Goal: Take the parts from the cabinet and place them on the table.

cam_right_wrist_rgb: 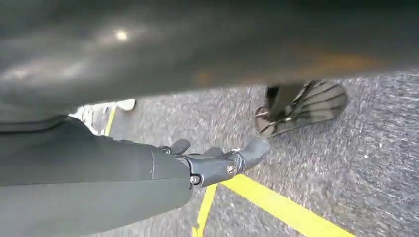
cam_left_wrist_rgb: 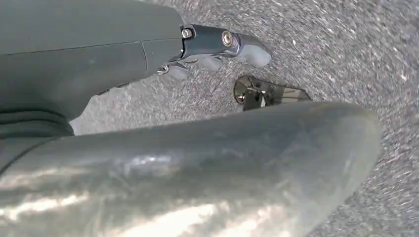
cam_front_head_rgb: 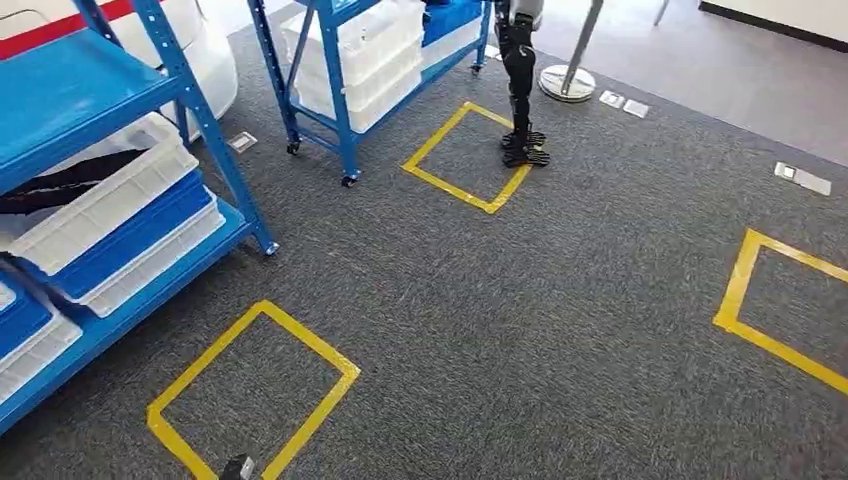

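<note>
A: Head view: blue shelves (cam_front_head_rgb: pixel 95 95) at near left hold white bins (cam_front_head_rgb: pixel 110 190); one carries a dark part (cam_front_head_rgb: pixel 70 180).
B: And the hands?
A: Left hand (cam_left_wrist_rgb: pixel 217 49) and right hand (cam_right_wrist_rgb: pixel 222 158) hang over carpet, fingers loosely apart, holding nothing.
B: Risks?
A: Probably clipping a shelf post (cam_front_head_rgb: pixel 215 140), or stopping short beside the yellow square (cam_front_head_rgb: pixel 250 390).

Yellow tape squares (cam_front_head_rgb: pixel 252 392) mark the grey carpet (cam_front_head_rgb: pixel 520 300); a round stand base (cam_front_head_rgb: pixel 567 82) sits beyond.
</note>
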Available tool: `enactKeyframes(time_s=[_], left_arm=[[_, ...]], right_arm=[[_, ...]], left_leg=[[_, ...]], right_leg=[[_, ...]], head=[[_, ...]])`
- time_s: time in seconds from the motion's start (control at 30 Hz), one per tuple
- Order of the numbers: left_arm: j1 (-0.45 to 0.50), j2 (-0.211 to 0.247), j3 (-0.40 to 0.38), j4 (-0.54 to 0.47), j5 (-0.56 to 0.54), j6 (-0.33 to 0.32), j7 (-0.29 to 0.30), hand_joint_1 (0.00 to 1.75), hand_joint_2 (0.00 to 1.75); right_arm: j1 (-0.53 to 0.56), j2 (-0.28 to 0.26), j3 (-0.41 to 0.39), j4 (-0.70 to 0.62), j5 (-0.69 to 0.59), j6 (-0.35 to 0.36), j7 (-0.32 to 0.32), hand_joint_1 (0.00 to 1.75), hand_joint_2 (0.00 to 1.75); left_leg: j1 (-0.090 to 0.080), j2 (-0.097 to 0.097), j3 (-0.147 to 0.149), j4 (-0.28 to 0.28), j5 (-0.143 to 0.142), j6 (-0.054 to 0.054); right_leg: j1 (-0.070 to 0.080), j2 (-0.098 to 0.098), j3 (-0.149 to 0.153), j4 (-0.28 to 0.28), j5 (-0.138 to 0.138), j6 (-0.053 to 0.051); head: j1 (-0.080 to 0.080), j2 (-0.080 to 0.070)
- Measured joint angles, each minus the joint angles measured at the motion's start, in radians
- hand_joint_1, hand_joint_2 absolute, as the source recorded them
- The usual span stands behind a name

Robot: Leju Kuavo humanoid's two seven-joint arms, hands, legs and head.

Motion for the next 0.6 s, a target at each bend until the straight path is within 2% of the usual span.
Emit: enactKeyframes(time_s=[0.03, 0.07, 0.1, 0.13, 0.2, 0.23, 0.27, 0.3, 0.33, 0.37, 0.4, 0.43, 0.47, 0.5, 0.53, 0.57, 0.6], left_arm=[[-0.001, 0.000, 0.000, 0.000, 0.000, 0.000, 0.000, 0.00, 0.00], [-0.001, -0.001, 0.000, 0.000, 0.000, -0.002, 0.000, 0.00, 0.00], [-0.002, -0.002, 0.000, 0.000, 0.000, -0.002, 0.000, 0.00, 0.00], [-0.002, -0.002, 0.000, 0.000, 0.000, -0.003, 0.000, 0.00, 0.00], [0.001, -0.002, 0.000, 0.000, 0.000, -0.005, 0.000, 0.00, 0.00], [0.003, 0.002, 0.001, 0.000, 0.000, -0.004, 0.001, 0.00, 0.00], [0.003, 0.002, 0.001, 0.001, 0.000, -0.005, 0.001, 0.00, 0.00], [0.003, 0.001, 0.001, 0.001, 0.000, -0.005, 0.003, 0.00, 0.00], [-0.001, 0.001, 0.001, 0.001, 0.000, -0.005, 0.003, 0.00, 0.00], [-0.003, 0.001, 0.001, 0.001, 0.000, -0.006, 0.003, 0.00, 0.00], [-0.003, 0.000, 0.001, 0.001, 0.000, -0.006, 0.003, 0.00, 0.00], [-0.001, 0.000, 0.001, 0.001, 0.000, -0.008, 0.003, 0.00, 0.00], [-0.001, 0.000, 0.001, 0.001, 0.000, -0.008, 0.003, 0.00, 0.00], [-0.001, 0.000, 0.001, 0.001, 0.000, -0.007, 0.003, 0.00, 0.00], [-0.001, 0.003, 0.001, 0.001, 0.000, -0.008, 0.003, 0.00, 0.00], [-0.003, 0.003, 0.001, 0.001, 0.000, -0.008, 0.003, 0.00, 0.00], [-0.006, 0.002, 0.001, 0.001, 0.000, -0.008, 0.003, 0.00, 0.00]], right_arm=[[-0.001, -0.001, 0.000, 0.000, 0.000, 0.000, 0.000, 0.00, 0.00], [-0.002, -0.002, 0.000, 0.000, 0.000, 0.000, 0.000, 0.00, 0.00], [-0.002, -0.004, 0.000, 0.000, 0.000, 0.000, 0.000, 0.00, 0.00], [-0.003, -0.004, 0.000, 0.000, 0.000, 0.000, 0.000, 0.00, 0.00], [-0.010, -0.004, 0.000, 0.000, 0.003, 0.001, 0.000, 0.00, 0.00], [-0.010, 0.000, 0.000, 0.000, 0.003, 0.002, 0.000, 0.00, 0.00], [-0.011, -0.003, 0.000, 0.000, 0.003, 0.002, 0.000, 0.00, 0.00], [-0.007, -0.004, 0.001, 0.000, 0.003, 0.002, -0.001, 0.00, 0.00], [-0.001, -0.005, 0.001, 0.000, 0.003, 0.002, -0.001, 0.00, 0.00], [0.001, -0.005, 0.001, 0.000, 0.003, 0.003, -0.001, 0.00, 0.00], [0.002, -0.005, 0.001, 0.000, 0.004, 0.002, -0.001, 0.00, 0.00], [0.002, -0.006, 0.001, 0.000, 0.005, 0.003, -0.001, 0.00, 0.00], [0.002, -0.005, 0.001, 0.000, 0.005, 0.003, -0.001, 0.00, 0.00], [0.000, -0.005, 0.002, 0.000, 0.006, 0.004, -0.001, 0.00, 0.00], [-0.001, -0.005, 0.002, 0.000, 0.006, 0.004, -0.001, 0.00, 0.00], [-0.002, -0.005, 0.003, 0.000, 0.006, 0.004, -0.001, 0.00, 0.00], [-0.001, -0.007, 0.004, 0.000, 0.006, 0.004, -0.001, 0.00, 0.00]], left_leg=[[0.001, -0.015, 0.000, 0.000, 0.003, -0.004], [0.002, -0.027, -0.002, 0.000, 0.006, -0.009], [-0.007, -0.040, -0.005, 0.004, 0.006, -0.015], [-0.007, -0.045, -0.007, 0.002, 0.009, -0.019], [-0.002, -0.065, -0.009, -0.005, 0.017, -0.031], [-0.002, -0.077, -0.016, -0.004, 0.022, -0.038], [-0.006, -0.022, -0.026, 0.015, 0.003, -0.037], [-0.007, 0.039, -0.047, 0.066, -0.041, -0.041], [-0.005, 0.069, -0.077, 0.137, -0.084, -0.046], [-0.002, 0.084, -0.111, 0.218, -0.123, -0.050], [0.000, 0.089, -0.140, 0.283, -0.147, -0.053], [0.002, 0.091, -0.147, 0.303, -0.146, -0.055], [0.004, 0.093, -0.128, 0.274, -0.122, -0.057], [0.004, 0.098, -0.092, 0.214, -0.089, -0.058], [0.005, 0.111, -0.038, 0.121, -0.048, -0.057], [0.003, 0.160, 0.016, 0.034, -0.020, -0.054], [-0.008, 0.197, 0.028, 0.014, -0.033, -0.047]], right_leg=[[-0.002, 0.016, 0.046, -0.094, 0.037, 0.006], [-0.005, 0.070, 0.090, -0.182, 0.064, 0.005], [0.004, 0.079, 0.091, -0.196, 0.070, -0.004], [0.001, 0.064, 0.089, -0.196, 0.074, -0.009], [0.009, 0.047, 0.094, -0.195, 0.077, -0.018], [-0.005, 0.029, 0.098, -0.202, 0.085, -0.029], [-0.005, 0.015, 0.097, -0.203, 0.090, -0.035], [-0.005, 0.003, 0.096, -0.203, 0.091, -0.043], [-0.002, -0.011, 0.095, -0.203, 0.091, -0.046], [0.001, -0.029, 0.095, -0.203, 0.091, -0.047], [0.002, -0.046, 0.094, -0.202, 0.090, -0.048], [0.002, -0.060, 0.093, -0.202, 0.090, -0.047], [0.002, -0.075, 0.094, -0.202, 0.089, -0.048], [0.001, -0.086, 0.095, -0.202, 0.088, -0.048], [0.000, -0.098, 0.098, -0.202, 0.086, -0.044], [0.003, -0.108, 0.104, -0.201, 0.082, -0.039], [0.015, -0.117, 0.103, -0.201, 0.077, -0.032]], head=[[0.000, 0.000], [0.001, 0.000], [0.000, 0.000], [-0.003, 0.000], [-0.002, 0.000], [0.000, 0.000], [-0.003, 0.000], [-0.014, 0.000], [-0.017, 0.000], [-0.016, 0.000], [-0.017, 0.000], [-0.017, 0.000], [-0.017, 0.000], [-0.018, 0.000], [-0.018, 0.000], [-0.018, 0.000], [-0.019, 0.000]])
